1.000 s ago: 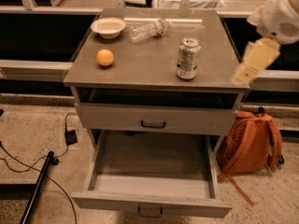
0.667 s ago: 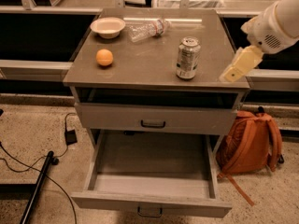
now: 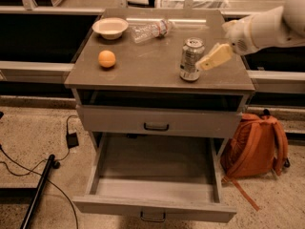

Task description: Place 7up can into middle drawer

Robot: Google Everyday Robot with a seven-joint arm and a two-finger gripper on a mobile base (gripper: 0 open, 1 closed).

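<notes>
The 7up can (image 3: 191, 59) stands upright on the right part of the grey cabinet top (image 3: 143, 66). The gripper (image 3: 210, 59) comes in from the right on a white arm, and its cream fingertips reach the can's right side at mid height. The middle drawer (image 3: 155, 175) is pulled wide open below, and its light grey inner tray shows nothing in it. Its small dark handle (image 3: 152, 217) shows at the bottom front edge.
A white bowl (image 3: 110, 27), an orange (image 3: 106, 58) and a clear plastic bottle (image 3: 150, 30) lying on its side share the cabinet top. The upper drawer (image 3: 157, 122) is shut. An orange backpack (image 3: 255, 144) leans by the cabinet's right side. Cables and a black pole (image 3: 40, 187) lie on the floor at left.
The gripper has moved left and inward from beyond the cabinet's right edge to the can's right side. The can and drawer have not moved.
</notes>
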